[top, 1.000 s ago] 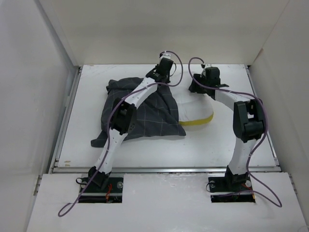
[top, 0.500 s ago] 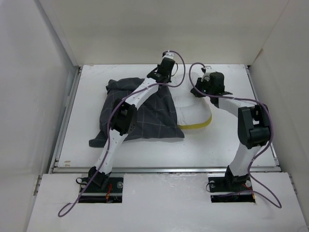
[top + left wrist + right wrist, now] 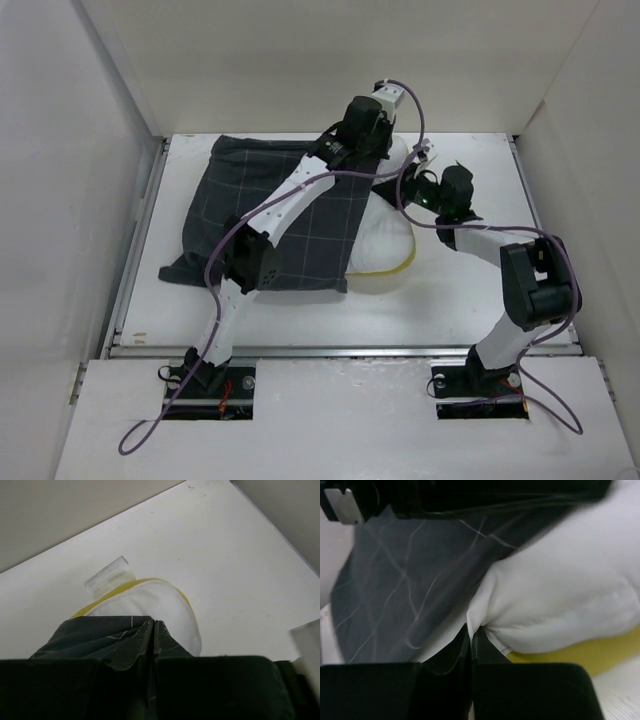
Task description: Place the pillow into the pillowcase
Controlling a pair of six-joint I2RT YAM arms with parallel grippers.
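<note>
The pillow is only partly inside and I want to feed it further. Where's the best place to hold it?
Take the pillow by its exposed yellow-banded edge, coming from the right, opposite the pillowcase mouth. That end alone lies bare and bulges clear of the cloth, so a pinch there likely catches only pillow and can push leftward.

table (image 3: pixel 480 290): white, flat top, small dark specks near its front-left corner
back wall (image 3: pixel 330 70): plain white panel, stood upright along the table's far edge
left wall (image 3: pixel 60 200): white panel, ran along the table's left side
right wall (image 3: pixel 590 180): white panel, ran along the table's right side
rail (image 3: pixel 350 350): grey metal strip across the table's near edge
front board (image 3: pixel 340 420): white, just in front of the rail
cutouts (image 3: pixel 240 400): two dark rectangular openings in the front board, one left, one right
</note>
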